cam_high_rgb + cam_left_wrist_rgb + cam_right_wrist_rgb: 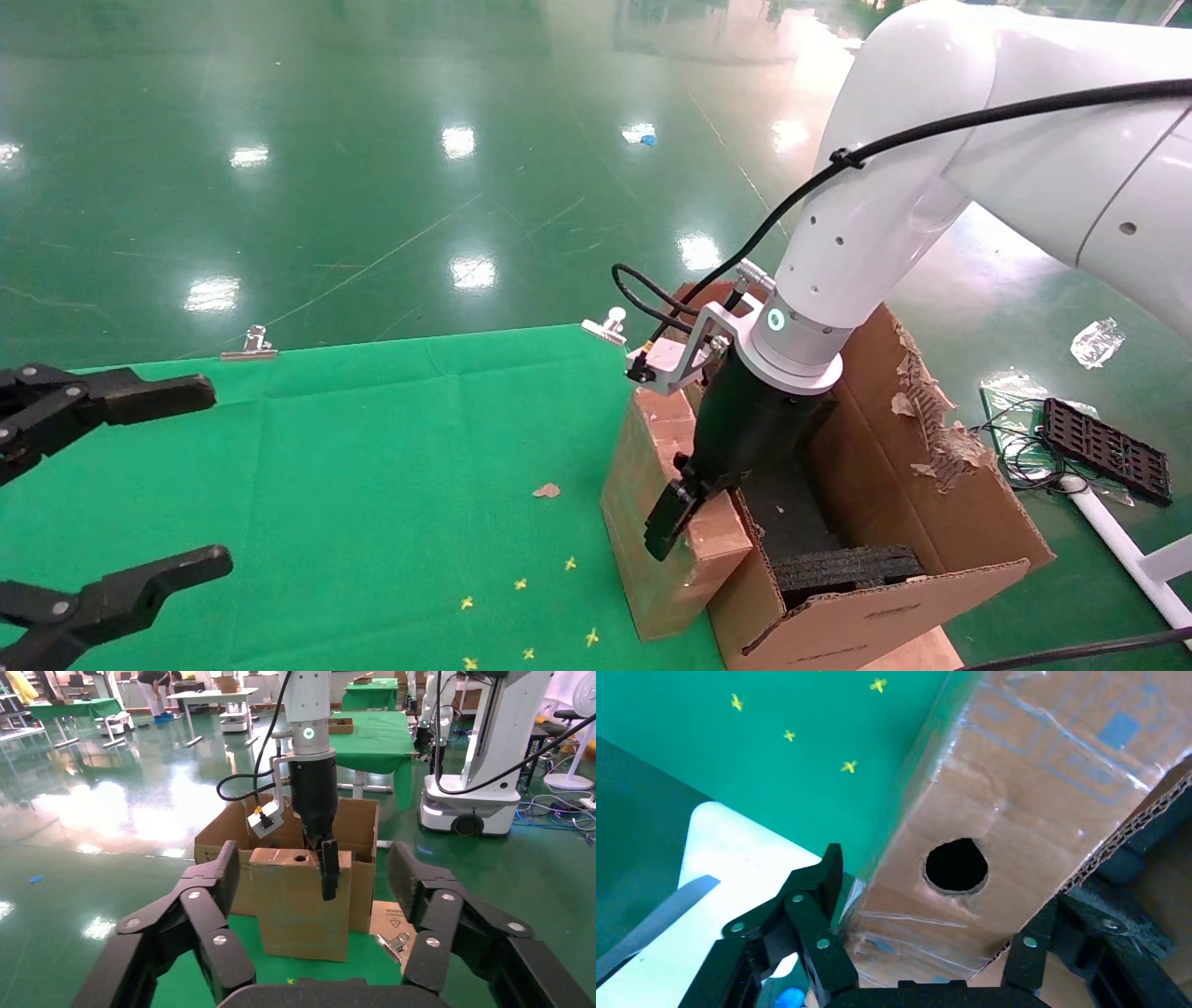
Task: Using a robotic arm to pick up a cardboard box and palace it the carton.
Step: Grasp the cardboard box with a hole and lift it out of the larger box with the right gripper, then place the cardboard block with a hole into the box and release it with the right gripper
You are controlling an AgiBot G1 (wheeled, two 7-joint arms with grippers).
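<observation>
Nearest, at the left edge of the head view: bare black linked-finger left gripper (140, 485), matte, bolted at the joints, spread wide and holding nothing, hovering over the wrinkled green table cloth (354, 485) dotted with small yellow cross marks (521, 610).

Further along, at the cloth's right edge: small oblong brown cardboard box (666, 522), standing upright, scuffed, glossy clear tape across its faces, a round hole punched in its top face. Straddled at that top end by the black linked-finger right gripper (694, 508), one finger down the outer face, the other on the far side, plain in the right wrist view with a black finger (814, 917) each side of the holed face. Pressed against the large brown corrugated carton (894, 522) on its right side, just outside that wall.

Above the gripper: black cylindrical wrist, green ring light, grey camera block, looping black cable, then the smooth white-jointed robotic arm (894, 186).

Inside the carton: black foam inserts (843, 564), coarse and ridged. Right-hand flap torn ragged, paper peeling in shreds.

Beyond: silver binder clips (250, 345) on the cloth's far edge, glossy green floor (372, 168).
</observation>
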